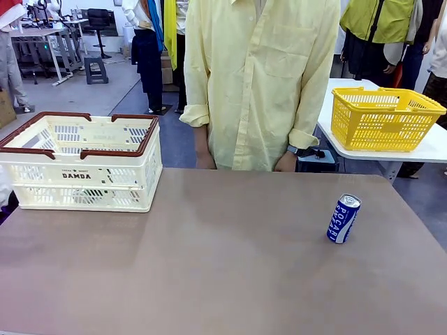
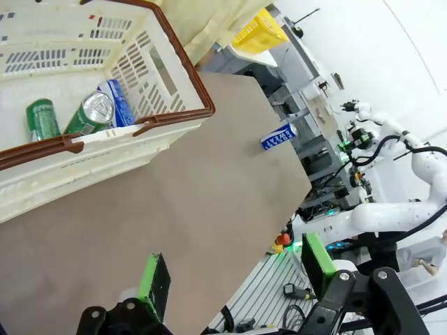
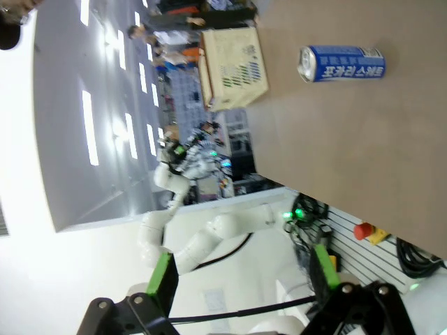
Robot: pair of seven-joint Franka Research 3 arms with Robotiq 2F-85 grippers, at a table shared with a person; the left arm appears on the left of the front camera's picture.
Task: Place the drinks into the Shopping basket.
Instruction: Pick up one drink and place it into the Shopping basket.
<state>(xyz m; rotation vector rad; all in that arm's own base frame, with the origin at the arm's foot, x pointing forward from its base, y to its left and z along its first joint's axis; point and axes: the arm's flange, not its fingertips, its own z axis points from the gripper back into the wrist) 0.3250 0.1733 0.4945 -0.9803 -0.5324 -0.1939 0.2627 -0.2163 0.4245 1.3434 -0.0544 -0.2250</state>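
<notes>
A blue-and-white "POCARI" can [image 1: 343, 218] stands alone on the right part of the brown table, and it is also in the left wrist view [image 2: 279, 137] and the right wrist view [image 3: 342, 63]. The cream-white DAMDA shopping basket [image 1: 84, 164] sits at the table's far left. Inside the basket [image 2: 167, 77] lie two green cans [image 2: 43, 118] [image 2: 91, 113] and a blue-and-white one [image 2: 119, 101]. My left gripper [image 2: 236, 276] is open and empty, above the table short of the basket. Well back from the can, my right gripper [image 3: 242, 276] hangs open and holds nothing.
A person in a pale yellow shirt [image 1: 258, 77] stands at the table's far edge, hands low by it. A yellow mesh basket [image 1: 384, 118] rests on a separate white table at the back right. Bare tabletop [image 1: 230, 258] lies between basket and can.
</notes>
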